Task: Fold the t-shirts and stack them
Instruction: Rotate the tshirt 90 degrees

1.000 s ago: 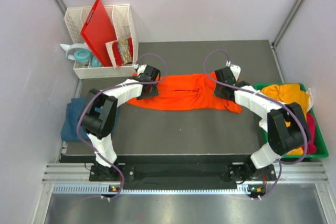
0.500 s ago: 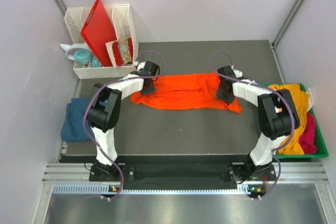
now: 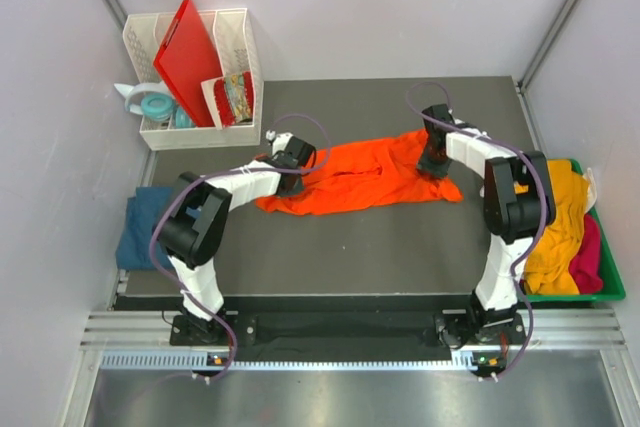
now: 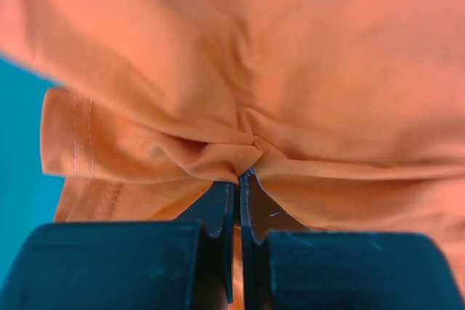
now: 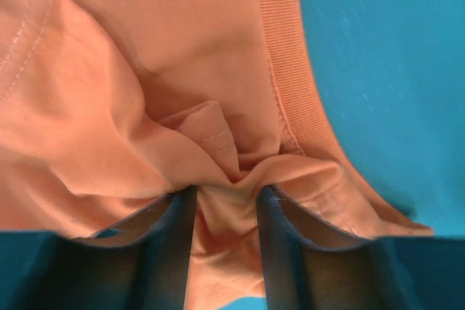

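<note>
A bright orange t-shirt (image 3: 360, 175) lies stretched left to right across the middle of the dark table (image 3: 350, 247). My left gripper (image 3: 292, 173) is at its left end. In the left wrist view the left gripper (image 4: 238, 176) is shut, pinching a puckered fold of the orange t-shirt (image 4: 290, 49). My right gripper (image 3: 434, 159) is down on the shirt's right end near the collar. In the right wrist view the right gripper (image 5: 225, 194) has its jaws partly apart, with orange t-shirt (image 5: 145, 49) cloth bunched up between them.
A dark teal t-shirt (image 3: 140, 227) lies folded at the table's left edge. A green bin (image 3: 612, 293) at the right holds a mustard-yellow shirt (image 3: 555, 192) and a pink one (image 3: 592, 257). A white rack (image 3: 195, 133) with a red board (image 3: 190, 57) stands at the back left.
The left gripper shifted right along the shirt's left end and closed on a fold. The right gripper moved toward the far edge and narrowed its jaws. The shirt has tilted, its right end toward the far edge.
</note>
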`<move>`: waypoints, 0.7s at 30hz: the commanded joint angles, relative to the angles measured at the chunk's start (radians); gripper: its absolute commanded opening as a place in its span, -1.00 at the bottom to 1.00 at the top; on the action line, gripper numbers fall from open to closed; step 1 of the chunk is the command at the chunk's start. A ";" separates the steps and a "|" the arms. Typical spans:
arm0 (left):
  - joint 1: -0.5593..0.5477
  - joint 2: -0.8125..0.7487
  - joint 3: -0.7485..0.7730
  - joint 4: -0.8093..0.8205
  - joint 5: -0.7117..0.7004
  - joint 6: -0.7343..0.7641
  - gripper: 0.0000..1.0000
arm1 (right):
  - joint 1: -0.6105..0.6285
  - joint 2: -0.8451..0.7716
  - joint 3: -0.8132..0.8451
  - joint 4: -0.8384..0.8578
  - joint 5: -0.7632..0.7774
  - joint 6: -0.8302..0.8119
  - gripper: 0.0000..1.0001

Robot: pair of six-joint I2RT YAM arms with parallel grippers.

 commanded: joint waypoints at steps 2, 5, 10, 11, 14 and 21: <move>-0.120 0.034 -0.115 -0.219 0.162 -0.046 -1.00 | -0.002 0.074 0.073 0.019 -0.031 -0.013 -0.52; -0.149 0.023 -0.126 -0.222 0.191 -0.047 -1.00 | -0.002 0.106 0.106 0.005 -0.030 -0.016 -0.54; -0.232 0.003 -0.135 -0.245 0.218 -0.050 -1.00 | -0.003 0.180 0.228 -0.045 -0.047 -0.040 -0.35; -0.244 0.000 -0.137 -0.246 0.229 -0.055 -1.00 | -0.003 0.205 0.250 -0.056 -0.047 -0.042 -0.32; -0.299 0.002 -0.135 -0.256 0.246 -0.067 -1.00 | -0.002 0.248 0.326 -0.085 -0.027 -0.053 -0.26; -0.451 0.002 -0.158 -0.276 0.292 -0.109 -1.00 | -0.005 0.350 0.522 -0.131 -0.017 -0.076 -0.28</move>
